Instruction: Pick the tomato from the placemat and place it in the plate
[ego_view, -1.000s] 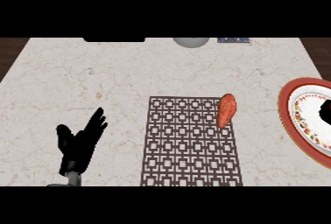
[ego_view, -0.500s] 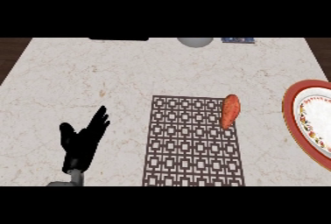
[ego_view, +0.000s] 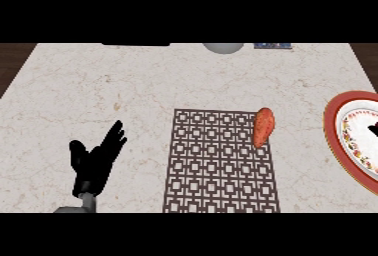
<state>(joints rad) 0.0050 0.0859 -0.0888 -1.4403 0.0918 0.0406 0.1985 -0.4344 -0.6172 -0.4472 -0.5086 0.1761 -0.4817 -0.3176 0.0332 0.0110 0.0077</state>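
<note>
From the head view, I saw the pale marbled worktop (ego_view: 148, 90) filling most of the frame. A dark placemat (ego_view: 221, 165) with a lattice pattern lay a little right of centre, its long side running toward the lower edge. The tomato (ego_view: 263, 127), an orange-red elongated shape, sat on the placemat's upper right corner, its outer side reaching past the mat's right edge. It was touched by nothing.

The plate (ego_view: 336, 120), with a red rim and a white patterned inside, lay at the right edge of the view, partly cut off, apart from the placemat with bare worktop between them. A small dark shape showed over the plate at the very right edge; I could not tell what it was.

My left robot hand (ego_view: 92, 162) showed at the lower left, left of the placemat and well apart from the tomato. Its fingers were straight and spread apart, pointing up, holding nothing, with the grey forearm entering from the lower edge. I could not make out the right robot hand in this view.

At the far edge of the worktop sat a grey round object (ego_view: 223, 47) and a small dark blue item (ego_view: 273, 45).
</note>
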